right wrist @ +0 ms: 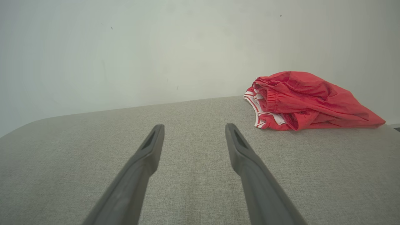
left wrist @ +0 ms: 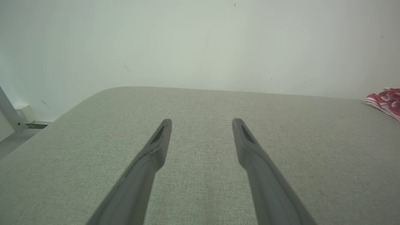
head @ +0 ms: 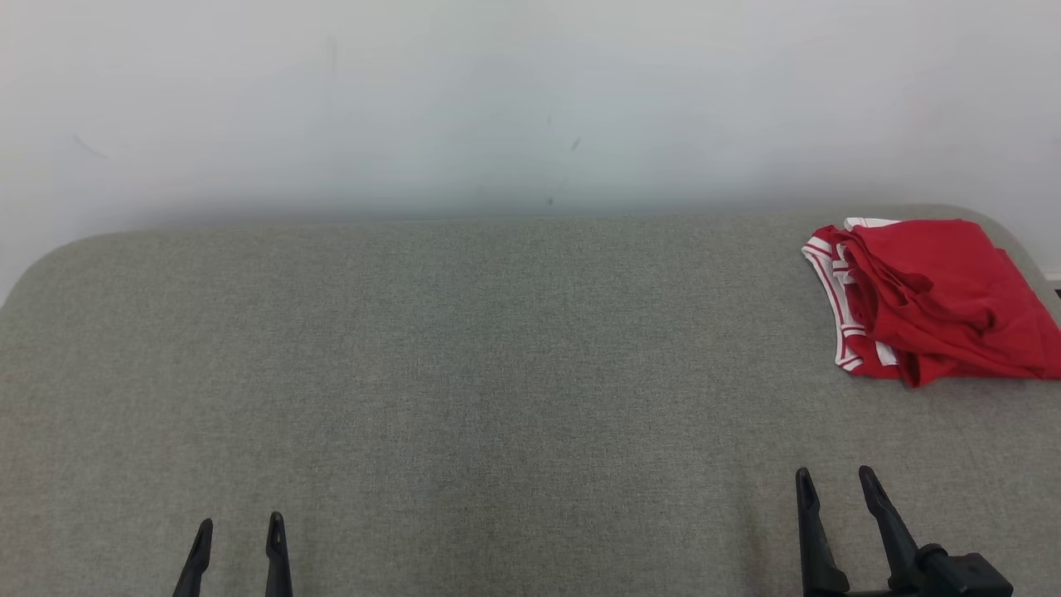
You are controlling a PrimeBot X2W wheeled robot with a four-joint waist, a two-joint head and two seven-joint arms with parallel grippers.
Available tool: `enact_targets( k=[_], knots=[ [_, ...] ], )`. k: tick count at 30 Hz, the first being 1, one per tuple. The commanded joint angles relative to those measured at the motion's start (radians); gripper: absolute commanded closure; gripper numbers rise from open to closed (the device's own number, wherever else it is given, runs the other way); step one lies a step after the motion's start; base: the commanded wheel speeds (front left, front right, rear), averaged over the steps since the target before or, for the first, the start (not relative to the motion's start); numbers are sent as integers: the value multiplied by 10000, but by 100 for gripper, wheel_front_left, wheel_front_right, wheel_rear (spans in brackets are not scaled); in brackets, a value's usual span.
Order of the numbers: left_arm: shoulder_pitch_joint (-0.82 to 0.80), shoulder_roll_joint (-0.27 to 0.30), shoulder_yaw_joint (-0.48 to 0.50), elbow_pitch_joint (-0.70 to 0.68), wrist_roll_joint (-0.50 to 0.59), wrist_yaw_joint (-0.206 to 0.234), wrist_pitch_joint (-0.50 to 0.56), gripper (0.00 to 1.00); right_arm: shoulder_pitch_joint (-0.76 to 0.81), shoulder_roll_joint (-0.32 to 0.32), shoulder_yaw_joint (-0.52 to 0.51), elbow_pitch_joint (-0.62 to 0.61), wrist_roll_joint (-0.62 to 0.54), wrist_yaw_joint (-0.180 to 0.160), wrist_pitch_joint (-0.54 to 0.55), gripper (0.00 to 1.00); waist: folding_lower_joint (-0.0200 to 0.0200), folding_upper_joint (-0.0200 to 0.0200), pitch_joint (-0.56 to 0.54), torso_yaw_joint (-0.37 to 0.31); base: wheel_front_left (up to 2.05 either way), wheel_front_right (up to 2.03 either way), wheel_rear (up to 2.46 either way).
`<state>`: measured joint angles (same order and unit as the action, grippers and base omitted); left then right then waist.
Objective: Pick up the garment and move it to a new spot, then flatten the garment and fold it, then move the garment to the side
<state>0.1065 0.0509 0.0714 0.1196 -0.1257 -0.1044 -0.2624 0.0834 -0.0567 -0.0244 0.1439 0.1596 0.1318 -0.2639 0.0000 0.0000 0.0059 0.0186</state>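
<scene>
A red garment [head: 937, 303] with white striped trim lies bunched near the far right corner of the grey fabric surface [head: 464, 356]. The right wrist view has the garment [right wrist: 306, 100] ahead and to the right of my fingers, and its striped edge [left wrist: 386, 101] peeks in at the right border of the left wrist view. My right gripper [head: 835, 482] stands open at the lower right, well short of the garment, nothing between its fingers. At the lower left my left gripper [head: 240, 526] is open too, far from the cloth.
A pale wall [head: 530, 99] rises right behind the surface. The surface has rounded far corners, and the garment lies close to the right one. Beyond the left edge, a white frame and box [left wrist: 18, 115] stand on the floor.
</scene>
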Motion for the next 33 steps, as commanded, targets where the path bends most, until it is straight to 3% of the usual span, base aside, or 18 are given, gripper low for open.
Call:
enact_targets(
  k=[1, 12, 13, 16, 33],
  knots=[
    [34, -12, 0, 32, -108, 30, -23, 0, 29, -20, 12, -6, -7, -27, -2, 0, 0, 0, -3, 0, 0, 0, 0],
    [32, -13, -29, 35, 16, 45, -23, 0, 70, -88, 70, 5, 56, -27, -2, 0, 0, 0, -2, 20, 0, 0, 0],
    [-2, 0, -25, 40, 43, 48, 0, 100, 2, -46, 54, 21, 21, 0, 0, 100, 0, 0, -3, 21, 0, 0, 0],
    [2, -31, -36, 311, 2, 43, 27, 100, 55, -6, 59, 265, 50, 0, 8, 100, 0, 0, -4, 21, 0, 0, 0],
    [-213, -23, -176, 222, -3348, -26, 745, 100, 87, -173, -141, -39, 3516, -3, 759, 100, 0, 0, -8, -8, 0, 0, 0]
  ],
)
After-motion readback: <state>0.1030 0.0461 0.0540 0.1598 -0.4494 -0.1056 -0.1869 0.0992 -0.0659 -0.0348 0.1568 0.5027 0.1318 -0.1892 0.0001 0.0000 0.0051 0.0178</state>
